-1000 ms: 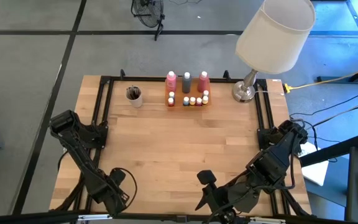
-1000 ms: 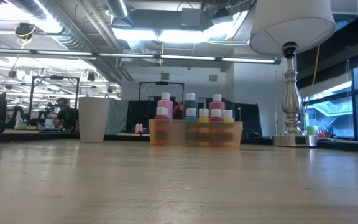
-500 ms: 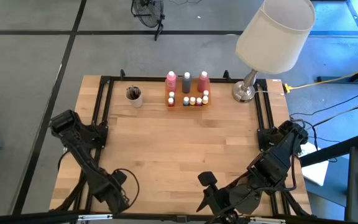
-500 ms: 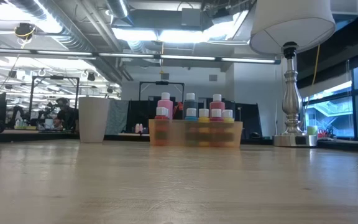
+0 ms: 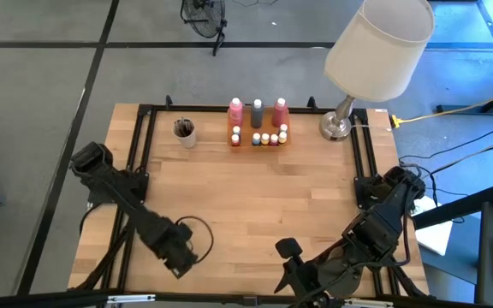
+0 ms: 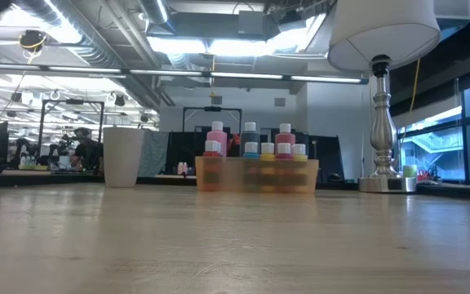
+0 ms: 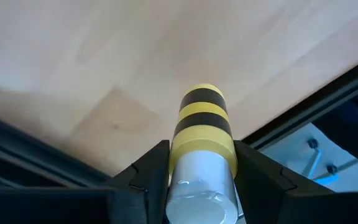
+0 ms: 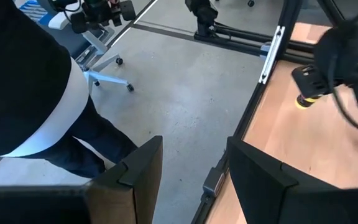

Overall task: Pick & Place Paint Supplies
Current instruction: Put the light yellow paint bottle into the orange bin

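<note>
Left gripper [image 5: 181, 250]: stood over the near left part of the table [image 5: 229, 197], clamped on a yellow-and-black striped cylinder [image 7: 201, 134] with a white end, seen between its fingers [image 7: 145, 177] in the left wrist view.
Right gripper [image 5: 291, 265]: sat high above the near edge of the table, right of centre; its fingers [image 8: 135, 168] stood apart with nothing between them, pointing out past the table edge toward the floor.
Paint supplies: all at the far side of the table, well apart from both grippers.
Bottles: two pink bottles [image 5: 235, 110] and one grey bottle [image 5: 258, 109], white-capped, upright in a row at the far edge of the orange tray [image 6: 219, 173].
Small pots [image 5: 265, 138]: lined along the near side of the tray, with white lids.
Brushes [image 5: 181, 127]: thin dark ones standing in the beige cup [image 6: 123, 157], left of the tray.
Lamp [image 5: 375, 47]: on the far right corner, its silver base just right of the tray.
Person [image 8: 36, 93]: a dark-clothed figure stood on the floor beside the table, in the right wrist view.
</note>
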